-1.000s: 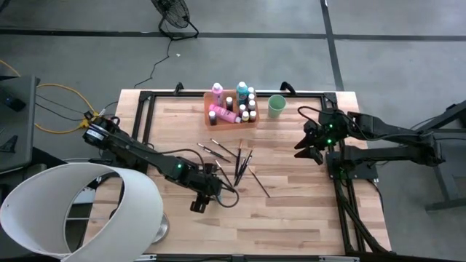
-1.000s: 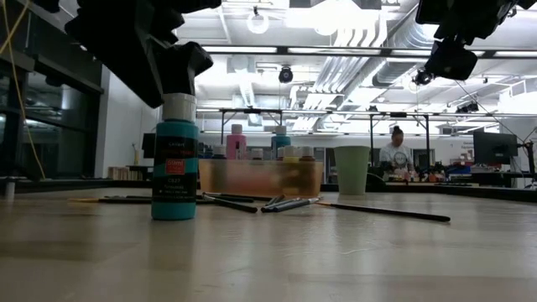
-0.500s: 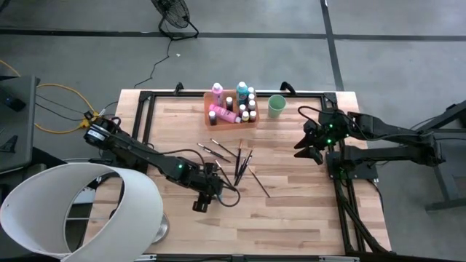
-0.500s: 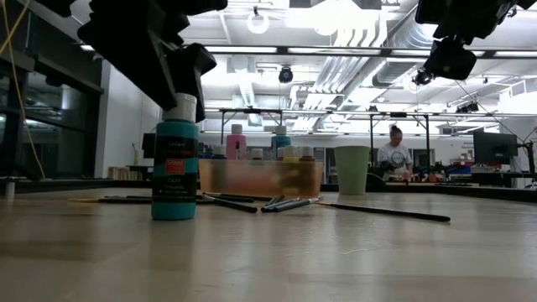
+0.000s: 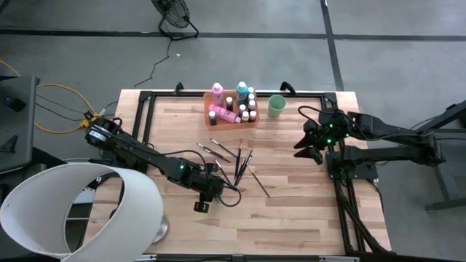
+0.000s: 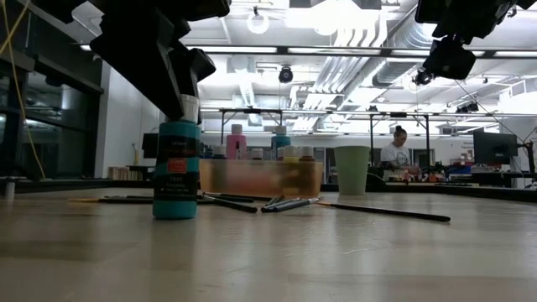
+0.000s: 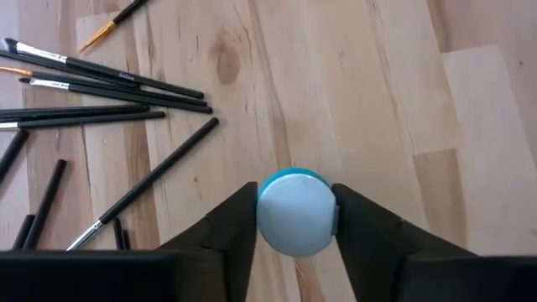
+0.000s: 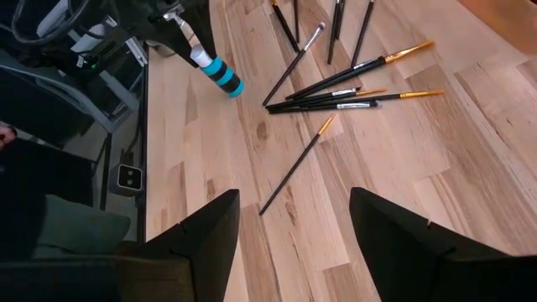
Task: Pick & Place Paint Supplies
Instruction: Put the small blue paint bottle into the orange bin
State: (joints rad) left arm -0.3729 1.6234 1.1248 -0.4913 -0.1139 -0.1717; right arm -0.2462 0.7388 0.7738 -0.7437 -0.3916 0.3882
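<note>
A teal paint bottle (image 6: 176, 172) with a white cap stands upright on its base near the table's front, left of centre (image 5: 202, 207). My left gripper (image 6: 186, 101) is over it, shut on its cap. Several dark-handled paintbrushes (image 5: 237, 160) lie loose on the wood behind it. More paint bottles stand in the orange tray (image 5: 231, 109) at the far edge. My right gripper (image 5: 307, 151) hangs open above the table's right side with nothing between its fingers (image 8: 294, 226). My left gripper pinches the bottle's white cap (image 7: 295, 211) between its two fingers, one on each opposite side. The fingers (image 7: 239, 220) come slanting down from above and from the table's left. The bottle stays upright with its base on the table.
A light green cup (image 5: 276, 106) stands right of the tray. A black frame runs round the table's far and side edges. A large white lampshade-like thing (image 5: 80, 207) covers the near left corner. Bare wood lies right of the brushes. A person sits in the room far behind (image 6: 394, 155).
My left gripper has sunk a little over the teal bottle and its fingers have shut on the white cap, which showed free below them a second ago. The bottle stays standing in place.
</note>
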